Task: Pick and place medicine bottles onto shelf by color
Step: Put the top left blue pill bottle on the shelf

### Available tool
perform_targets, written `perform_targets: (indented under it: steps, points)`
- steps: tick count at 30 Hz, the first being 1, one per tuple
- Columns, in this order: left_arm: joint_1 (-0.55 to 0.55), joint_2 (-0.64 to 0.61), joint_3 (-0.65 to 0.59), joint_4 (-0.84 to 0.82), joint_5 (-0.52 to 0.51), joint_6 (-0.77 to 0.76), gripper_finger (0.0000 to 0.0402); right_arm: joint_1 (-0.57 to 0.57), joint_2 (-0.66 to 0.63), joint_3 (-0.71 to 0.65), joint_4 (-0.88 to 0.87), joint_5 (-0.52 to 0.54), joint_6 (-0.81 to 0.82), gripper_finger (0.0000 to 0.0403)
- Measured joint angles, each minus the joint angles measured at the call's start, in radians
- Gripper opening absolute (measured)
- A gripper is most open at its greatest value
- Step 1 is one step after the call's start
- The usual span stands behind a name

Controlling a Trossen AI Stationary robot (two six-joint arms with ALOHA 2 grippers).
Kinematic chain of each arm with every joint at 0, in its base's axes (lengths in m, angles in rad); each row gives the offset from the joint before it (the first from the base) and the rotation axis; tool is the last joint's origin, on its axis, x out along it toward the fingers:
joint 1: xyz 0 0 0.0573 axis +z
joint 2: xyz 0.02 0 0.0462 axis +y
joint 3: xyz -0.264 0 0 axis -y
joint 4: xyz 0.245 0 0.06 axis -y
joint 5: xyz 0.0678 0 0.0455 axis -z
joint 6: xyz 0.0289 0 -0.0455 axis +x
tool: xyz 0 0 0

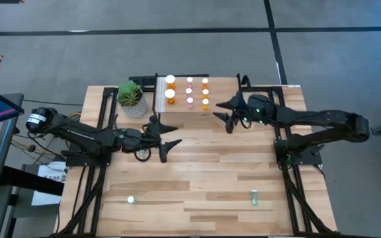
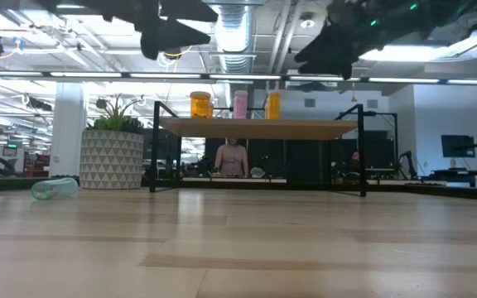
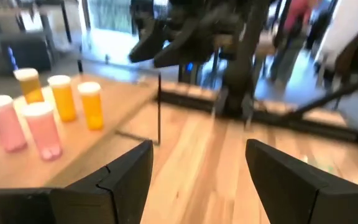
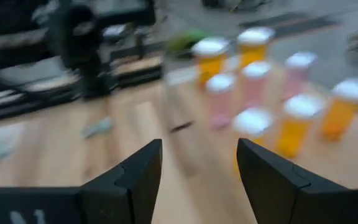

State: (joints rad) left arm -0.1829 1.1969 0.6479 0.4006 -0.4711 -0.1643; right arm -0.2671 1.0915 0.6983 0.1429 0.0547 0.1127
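Observation:
The shelf point(image 1: 180, 108) stands at the table's far middle. On it stand two large orange bottles point(image 1: 170, 87), a column of pink bottles point(image 1: 190, 91) and a column of small orange bottles point(image 1: 205, 92). One green bottle point(image 1: 131, 199) is on the table near the front left, standing upright. Another green bottle point(image 1: 254, 197) lies at the front right. My left gripper point(image 1: 166, 135) hovers open just in front of the shelf's left part. My right gripper point(image 1: 225, 113) hovers open beside the shelf's right end. Nothing is between either pair of fingers point(image 3: 129, 180) point(image 4: 135, 177).
A potted plant point(image 1: 131, 99) in a patterned white pot stands left of the shelf. Black arm frames run along the table's left point(image 1: 94, 132) and right point(image 1: 290, 145) sides. Bare planks lie between the shelf and the green bottle at the front right.

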Motion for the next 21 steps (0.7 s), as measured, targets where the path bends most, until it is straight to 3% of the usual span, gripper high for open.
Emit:
perform_targets:
  steps: [3, 6, 12, 21]
  points:
    - [-0.029, 0.000, 0.098, -0.194, -0.008, -0.032, 0.0245, 0.103, -0.052, -0.001, -0.090, 0.009, 0.044, 0.0230]
    - [-0.060, -0.001, 0.166, -0.319, -0.014, -0.062, 0.0245, 0.242, -0.083, -0.001, -0.144, 0.096, 0.085, 0.0230]
    - [-0.130, -0.001, 0.196, -0.363, -0.028, -0.088, 0.0245, 0.561, -0.097, -0.028, -0.128, 0.329, 0.164, 0.0230]
    - [-0.212, -0.002, 0.197, -0.320, -0.045, -0.179, 0.0245, 1.001, -0.065, -0.173, 0.221, 0.689, 0.203, 0.0230]
